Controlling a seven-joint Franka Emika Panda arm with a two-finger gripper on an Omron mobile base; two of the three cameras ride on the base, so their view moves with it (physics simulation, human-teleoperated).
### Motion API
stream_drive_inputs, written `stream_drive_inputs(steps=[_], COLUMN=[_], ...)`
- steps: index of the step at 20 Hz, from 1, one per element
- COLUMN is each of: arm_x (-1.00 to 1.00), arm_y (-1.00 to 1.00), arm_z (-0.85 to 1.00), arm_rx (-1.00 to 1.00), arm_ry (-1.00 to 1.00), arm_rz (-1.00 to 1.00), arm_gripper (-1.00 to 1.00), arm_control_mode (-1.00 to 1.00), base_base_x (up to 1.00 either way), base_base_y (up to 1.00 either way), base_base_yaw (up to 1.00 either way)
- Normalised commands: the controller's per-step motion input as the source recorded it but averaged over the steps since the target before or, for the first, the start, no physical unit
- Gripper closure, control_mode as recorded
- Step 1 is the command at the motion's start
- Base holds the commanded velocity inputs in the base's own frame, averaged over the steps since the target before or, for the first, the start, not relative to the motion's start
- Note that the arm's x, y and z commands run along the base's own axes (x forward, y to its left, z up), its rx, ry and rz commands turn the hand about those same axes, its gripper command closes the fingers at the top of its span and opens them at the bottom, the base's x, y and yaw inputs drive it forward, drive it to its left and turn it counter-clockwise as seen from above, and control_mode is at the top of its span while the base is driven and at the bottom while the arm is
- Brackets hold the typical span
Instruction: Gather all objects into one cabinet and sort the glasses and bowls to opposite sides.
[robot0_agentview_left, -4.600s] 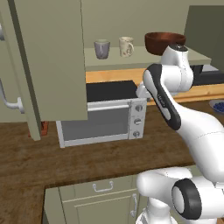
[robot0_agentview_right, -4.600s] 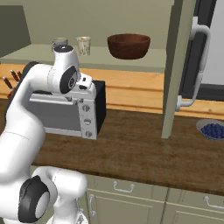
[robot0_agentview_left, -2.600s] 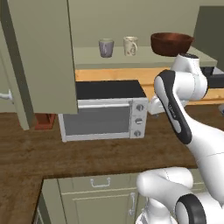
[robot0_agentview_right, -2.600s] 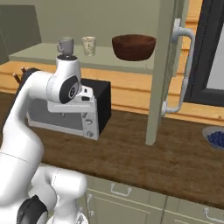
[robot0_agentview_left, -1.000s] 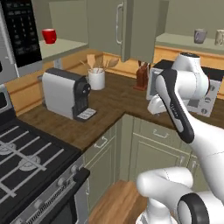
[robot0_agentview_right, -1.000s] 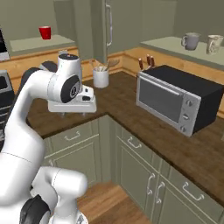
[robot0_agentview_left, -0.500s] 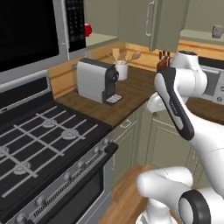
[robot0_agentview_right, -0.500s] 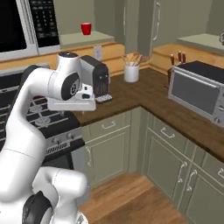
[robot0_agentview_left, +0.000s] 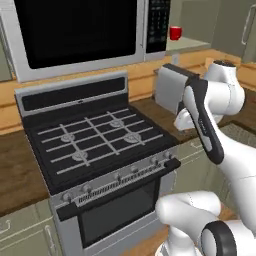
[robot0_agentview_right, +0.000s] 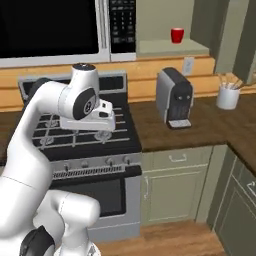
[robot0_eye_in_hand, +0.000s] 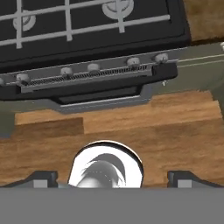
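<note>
One of the glasses, a plain red cup (robot0_agentview_left: 175, 33) (robot0_agentview_right: 177, 35), stands on an open olive shelf to the right of the microwave. My gripper (robot0_agentview_right: 103, 135) hangs over the stove's front edge, pointing down, far left of and below the cup. In the hand view the gripper (robot0_eye_in_hand: 112, 178) is open, its fingertips (robot0_eye_in_hand: 42, 177) wide apart with nothing between them, over the oven front and the wood floor. The bowls and most of the cabinet are out of view.
A black gas stove (robot0_agentview_right: 70, 131) (robot0_agentview_left: 95, 140) sits under a built-in microwave (robot0_agentview_right: 50, 25). On the wooden counter to its right stand a grey coffee machine (robot0_agentview_right: 175, 97) (robot0_agentview_left: 169, 88) and a white utensil crock (robot0_agentview_right: 228, 96). Olive base cabinets (robot0_agentview_right: 175, 185) run below the counter.
Both base views have swung left, from the corner counter with the coffee machine and crock to the stove and microwave: the camera moved. The arm keeps its pose and the gripper stays open.
</note>
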Motion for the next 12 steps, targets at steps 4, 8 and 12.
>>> stream_drive_inputs(steps=[4, 8, 12], arm_x=[0.00, 0.00, 0.00], arm_y=[0.00, 0.00, 0.00], arm_z=[0.00, 0.00, 0.00], arm_rx=[0.00, 0.00, 0.00], arm_ry=[0.00, 0.00, 0.00], arm_rz=[0.00, 0.00, 0.00], arm_gripper=[-1.00, -1.00, -1.00], arm_control_mode=[1.00, 1.00, 1.00], base_base_x=[-0.01, 0.08, 0.29], base_base_y=[-0.06, -0.04, -0.91], base_base_yaw=[0.94, 0.06, 0.24])
